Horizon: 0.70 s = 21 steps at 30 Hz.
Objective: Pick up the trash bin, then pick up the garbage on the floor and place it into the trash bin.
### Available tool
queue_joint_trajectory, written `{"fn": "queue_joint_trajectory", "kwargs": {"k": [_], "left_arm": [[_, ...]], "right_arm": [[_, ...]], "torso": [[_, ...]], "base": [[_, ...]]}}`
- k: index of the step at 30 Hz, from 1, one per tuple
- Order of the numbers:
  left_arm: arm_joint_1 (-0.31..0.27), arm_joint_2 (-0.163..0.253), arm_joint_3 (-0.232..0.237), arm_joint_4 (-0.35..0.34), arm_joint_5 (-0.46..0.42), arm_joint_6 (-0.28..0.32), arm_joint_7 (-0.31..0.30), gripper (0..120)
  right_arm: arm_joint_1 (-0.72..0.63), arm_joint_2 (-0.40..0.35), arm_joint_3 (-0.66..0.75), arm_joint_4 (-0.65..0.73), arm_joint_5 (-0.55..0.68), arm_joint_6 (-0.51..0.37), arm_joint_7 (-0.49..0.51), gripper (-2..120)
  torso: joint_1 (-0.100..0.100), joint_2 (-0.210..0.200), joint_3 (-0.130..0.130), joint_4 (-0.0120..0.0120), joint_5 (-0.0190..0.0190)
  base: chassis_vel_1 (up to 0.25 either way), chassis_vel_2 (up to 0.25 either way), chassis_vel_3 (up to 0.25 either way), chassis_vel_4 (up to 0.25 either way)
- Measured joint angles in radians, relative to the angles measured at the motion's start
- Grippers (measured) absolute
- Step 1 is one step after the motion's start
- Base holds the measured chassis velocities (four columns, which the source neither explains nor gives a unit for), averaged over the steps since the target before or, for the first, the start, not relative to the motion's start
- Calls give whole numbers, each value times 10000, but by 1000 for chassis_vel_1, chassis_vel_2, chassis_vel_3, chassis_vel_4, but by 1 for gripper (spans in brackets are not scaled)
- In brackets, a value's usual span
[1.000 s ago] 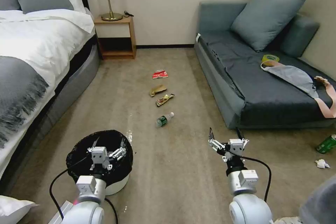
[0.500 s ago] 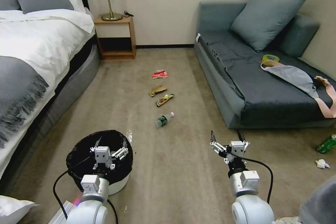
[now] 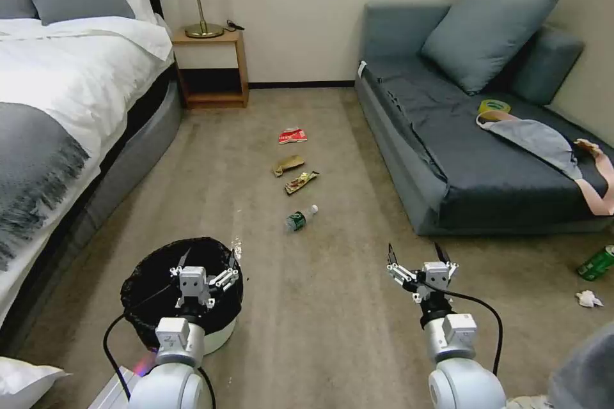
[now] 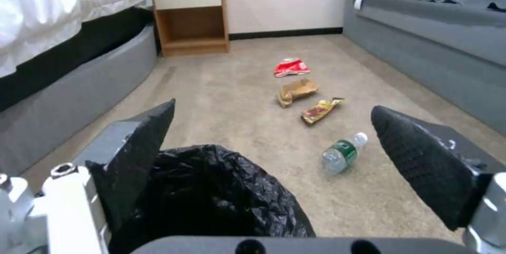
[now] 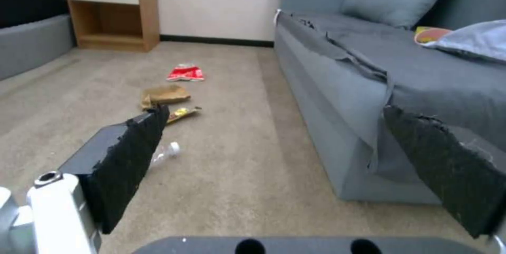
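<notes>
My left gripper hangs above the trash bin, over the black bag that is folded over its rim. Its fingers are spread wide and hold nothing; in the left wrist view the two dark pads stand far apart, with the crinkly bag low between them. The bin stands on the floor, near the grey base of the bed on my left side.

My right gripper is in the air over bare carpet, not far from the front corner of the grey sofa. Its fingers are also released and empty.

The garbage lies in a loose row on the carpet ahead of me, between bed and sofa. Nearest to me is the small clear bottle with a green label, lying on its side. Behind it comes the shiny gold-brown wrapper, then the brown paper wrapper just beside it, and farthest the red-and-white packet. All four pieces are well apart from both grippers and from the bin.
</notes>
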Motion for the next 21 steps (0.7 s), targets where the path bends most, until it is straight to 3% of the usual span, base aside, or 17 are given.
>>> {"fn": "queue_joint_trajectory", "kwargs": {"k": [21], "left_arm": [[-46, -17, 70, 64, 96, -31, -59, 100]], "right_arm": [[-14, 58, 134, -80, -10, -24, -162, 100]], "torso": [[-1, 0, 0, 0, 0]], "base": [[0, 0, 0, 0]]}}
